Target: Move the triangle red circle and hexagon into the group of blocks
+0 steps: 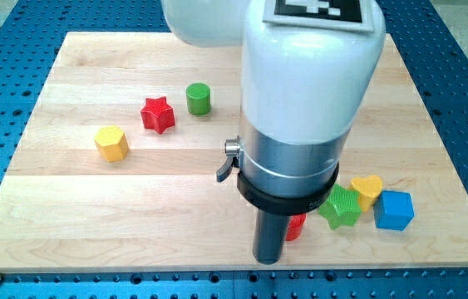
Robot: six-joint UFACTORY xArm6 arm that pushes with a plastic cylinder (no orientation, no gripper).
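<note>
My tip (268, 259) sits near the view's bottom edge of the board (67, 166), a plain rod end with nothing to open or close and nothing held; it can only push. Touching it on the view's right, or very nearly so, is a red block (297, 226), mostly hidden behind the rod, probably the red circle, though too little shows to be sure of the shape. Just beyond that, further to the view's right of my tip, lies the group: green star (340, 207), yellow heart (367, 188) and blue cube (395, 210), packed close together. Well apart from my tip, up and to the view's left, are the yellow hexagon (111, 143), the red star (157, 114) and the green cylinder (199, 99). No triangle shows; it may be hidden behind the arm. The risks, as I judge them: a push on the hidden red block that runs too long would drive it into the green star and scatter the group toward the board's right edge. An off-centre push could let it slip round the rod. Fetching the hexagon means a long push across the board, and it could drift off line or pick up the red star on the way. The arm's bulk also hides much of the ground around my tip.
</note>
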